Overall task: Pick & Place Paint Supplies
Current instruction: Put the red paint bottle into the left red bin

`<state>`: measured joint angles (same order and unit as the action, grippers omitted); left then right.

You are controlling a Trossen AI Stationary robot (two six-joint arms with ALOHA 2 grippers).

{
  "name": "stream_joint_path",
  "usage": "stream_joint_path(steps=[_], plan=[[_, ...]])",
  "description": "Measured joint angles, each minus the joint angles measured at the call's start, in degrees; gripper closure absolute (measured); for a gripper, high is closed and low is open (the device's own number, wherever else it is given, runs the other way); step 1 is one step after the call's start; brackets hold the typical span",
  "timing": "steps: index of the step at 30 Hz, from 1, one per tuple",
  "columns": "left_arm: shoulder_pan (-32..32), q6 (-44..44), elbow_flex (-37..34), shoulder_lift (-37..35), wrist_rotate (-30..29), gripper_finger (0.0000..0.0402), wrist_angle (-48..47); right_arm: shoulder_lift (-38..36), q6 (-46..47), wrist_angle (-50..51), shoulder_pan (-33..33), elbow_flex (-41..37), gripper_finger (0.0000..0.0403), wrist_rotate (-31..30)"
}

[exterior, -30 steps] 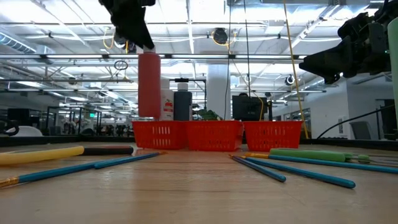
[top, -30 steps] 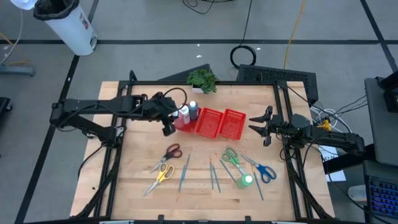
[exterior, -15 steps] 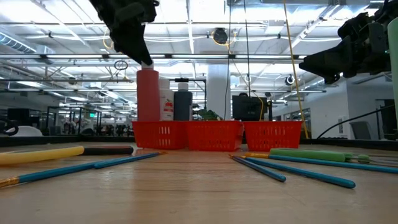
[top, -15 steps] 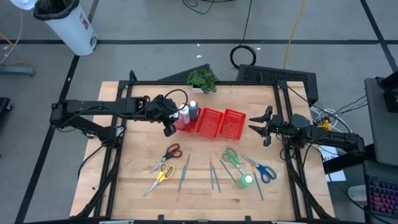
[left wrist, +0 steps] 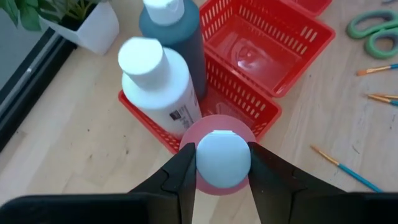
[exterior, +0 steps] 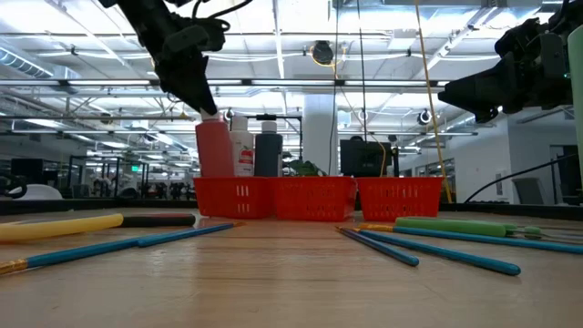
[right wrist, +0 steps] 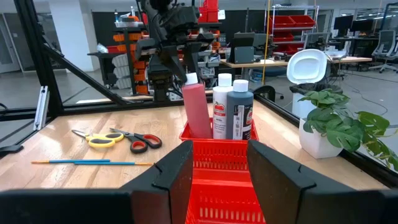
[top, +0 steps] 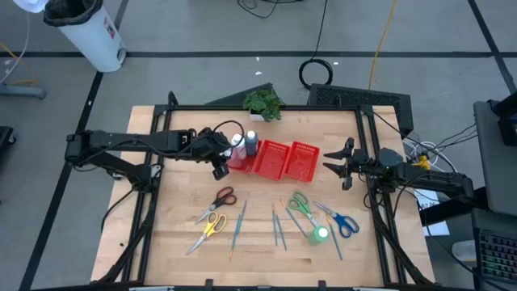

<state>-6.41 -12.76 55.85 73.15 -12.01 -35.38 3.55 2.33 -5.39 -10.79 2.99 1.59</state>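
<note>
The left gripper (left wrist: 214, 163) is seen over the left part of the red mesh tray (top: 275, 159). Its two dark fingers are closed around the white cap of a pink paint bottle (exterior: 215, 150). The bottle is held a bit tilted, with its bottom down inside the tray's left part. Two more bottles are seen standing right beside it there: a white paint bottle (left wrist: 158, 81) and a dark paint bottle (left wrist: 174, 34).

The pink bottle could be tipped over if it is let go while it leans. The white bottle is so close that it could be bumped and knocked down too. The smooth round cap could also slip out from between the fingers.

The bottles look like smooth, round plastic. The tray is made of thin red net with many small holes. The table (top: 258, 242) is pale wood.

The right gripper (top: 338, 164) is held in the air at the right side of the table, near the tray, with its fingers spread and nothing in them.

On the near part of the table, red scissors (top: 224, 196), yellow scissors (top: 212, 226), green scissors (top: 300, 202), blue scissors (top: 343, 222) and thin brushes (top: 277, 226) are left lying flat. A bottle with a green cap (top: 321, 234) is seen near the blue scissors.
</note>
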Motion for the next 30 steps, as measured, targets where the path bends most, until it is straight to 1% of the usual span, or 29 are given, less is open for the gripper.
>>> stream_joint_path(steps=[6, 19, 23, 30], plan=[[0.0, -0.1, -1.3, -0.1, -0.1, 0.0275, 2.8, 0.0, 0.0, 0.0, 0.0, 0.0, 0.0261, 0.0], [0.0, 0.6, -1.3, 0.0, -0.1, 0.0271, 3.5, 0.0, 0.0, 0.0, 0.0, 0.0, 0.0261, 0.0], [0.0, -0.2, -1.5, 0.1, 0.0, 0.0250, 5.4, 0.0, 0.0, 0.0, 0.0, 0.0, 0.0261, 0.0], [0.0, -0.3, -1.4, 0.1, 0.0, 0.0186, 6.0, 0.0, 0.0, 0.0, 0.0, 0.0, 0.0261, 0.0]])
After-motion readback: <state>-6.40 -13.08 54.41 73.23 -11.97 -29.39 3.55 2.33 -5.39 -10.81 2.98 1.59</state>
